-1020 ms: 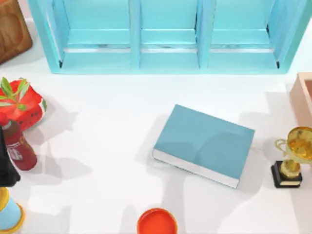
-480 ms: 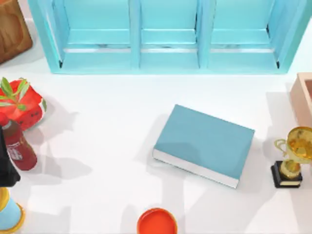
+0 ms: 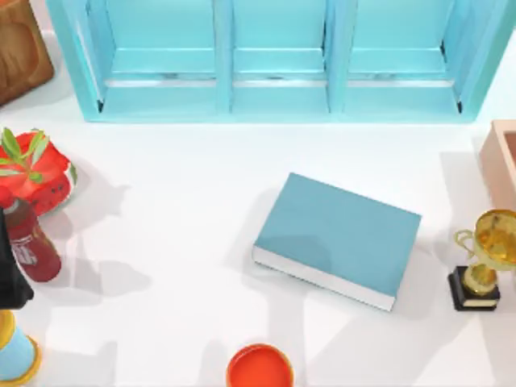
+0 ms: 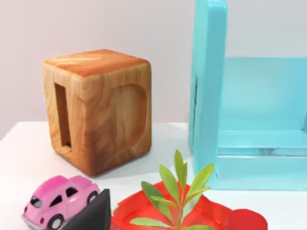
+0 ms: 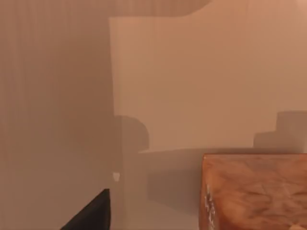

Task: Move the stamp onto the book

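Top view showed the book (image 3: 337, 239) lying bare; neither gripper's state could be told, so a blind reach risked grabbing the bottle (image 3: 29, 242) instead.

A light blue shelf unit (image 3: 274, 60) is set along the table's (image 3: 177, 210) far edge. A dark red bottle (image 3: 31, 248) is placed beside a watermelon-patterned planter (image 3: 40, 173) at left; a gold trophy (image 3: 484, 258) is seen at right, an orange-red disc (image 3: 260, 367) at the near edge.
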Controlling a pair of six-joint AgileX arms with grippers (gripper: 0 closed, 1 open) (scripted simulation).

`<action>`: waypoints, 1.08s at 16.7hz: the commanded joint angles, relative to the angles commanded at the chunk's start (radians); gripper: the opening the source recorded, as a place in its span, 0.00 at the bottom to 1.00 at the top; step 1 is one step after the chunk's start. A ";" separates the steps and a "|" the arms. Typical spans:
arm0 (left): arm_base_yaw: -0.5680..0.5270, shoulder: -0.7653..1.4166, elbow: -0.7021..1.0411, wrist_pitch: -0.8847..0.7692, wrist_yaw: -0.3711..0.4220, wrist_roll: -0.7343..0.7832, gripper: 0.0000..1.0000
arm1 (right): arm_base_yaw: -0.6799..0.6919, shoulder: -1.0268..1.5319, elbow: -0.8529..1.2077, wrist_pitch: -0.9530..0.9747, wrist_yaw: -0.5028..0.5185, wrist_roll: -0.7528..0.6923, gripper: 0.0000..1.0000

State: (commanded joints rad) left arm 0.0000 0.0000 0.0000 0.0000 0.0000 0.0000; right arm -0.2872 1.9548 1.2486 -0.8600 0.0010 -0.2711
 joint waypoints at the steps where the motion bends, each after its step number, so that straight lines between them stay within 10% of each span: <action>1: 0.000 0.000 0.000 0.000 0.000 0.000 1.00 | 0.000 0.000 0.000 0.000 0.000 0.000 0.92; 13: 0.000 0.000 0.000 0.000 0.000 0.000 1.00 | 0.000 0.000 0.000 0.000 0.000 0.000 0.02; 18: 0.000 0.000 0.000 0.000 0.000 0.000 1.00 | 0.000 0.000 0.000 0.000 0.000 0.000 0.00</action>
State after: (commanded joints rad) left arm 0.0000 0.0000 0.0000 0.0000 0.0000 0.0000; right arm -0.2872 1.9548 1.2486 -0.8600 0.0010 -0.2711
